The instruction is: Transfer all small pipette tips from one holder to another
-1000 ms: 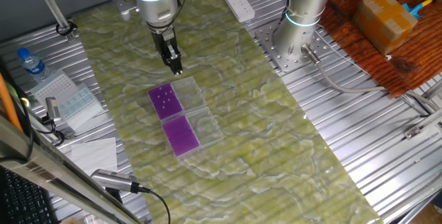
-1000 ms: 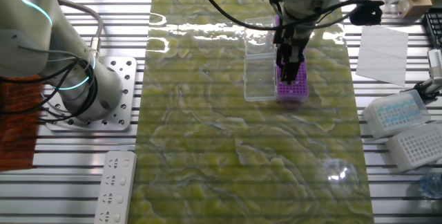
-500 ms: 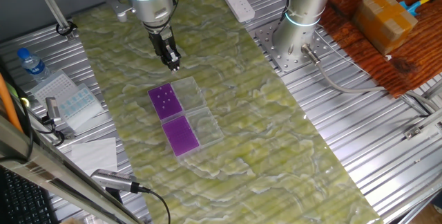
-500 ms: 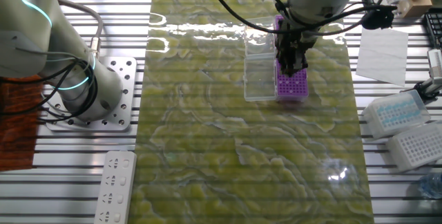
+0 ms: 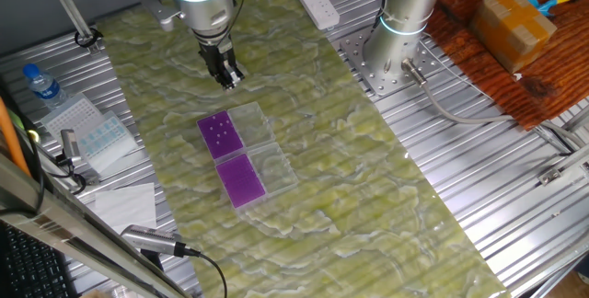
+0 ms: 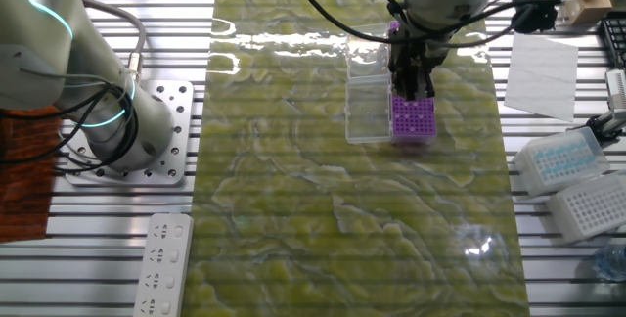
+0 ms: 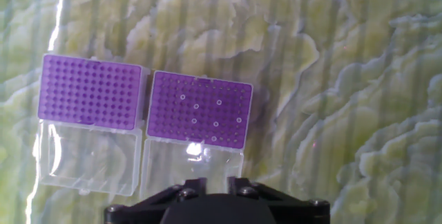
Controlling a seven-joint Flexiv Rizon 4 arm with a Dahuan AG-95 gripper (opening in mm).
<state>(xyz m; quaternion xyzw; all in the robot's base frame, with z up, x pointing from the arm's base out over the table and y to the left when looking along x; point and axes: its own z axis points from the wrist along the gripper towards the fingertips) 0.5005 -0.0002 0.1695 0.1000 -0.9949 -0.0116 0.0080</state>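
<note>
Two purple holders lie side by side on the green mat, each with its clear lid folded open. The small pipette tips (image 7: 215,124) show as several pale dots on the right holder (image 7: 166,124) in the hand view; it is the farther holder (image 5: 221,135) in one fixed view. The other holder (image 7: 90,92) (image 5: 241,178) has only bare holes. My gripper (image 5: 228,79) (image 6: 412,84) (image 7: 217,181) hangs above the holders, over the tip holder. Its fingers stand slightly apart with nothing seen between them. In the other fixed view it hides most of the bare holder.
A second arm's base (image 5: 398,45) (image 6: 117,136) stands on a metal plate beside the mat. Spare tip boxes (image 6: 572,175), a water bottle (image 5: 41,85) and paper (image 6: 543,67) sit on the table's slatted edge. A power strip (image 6: 166,263) lies near the mat's corner.
The gripper has kept its height above the tip holder over the last second; more of that holder shows below it in the other fixed view. The holders have not moved.
</note>
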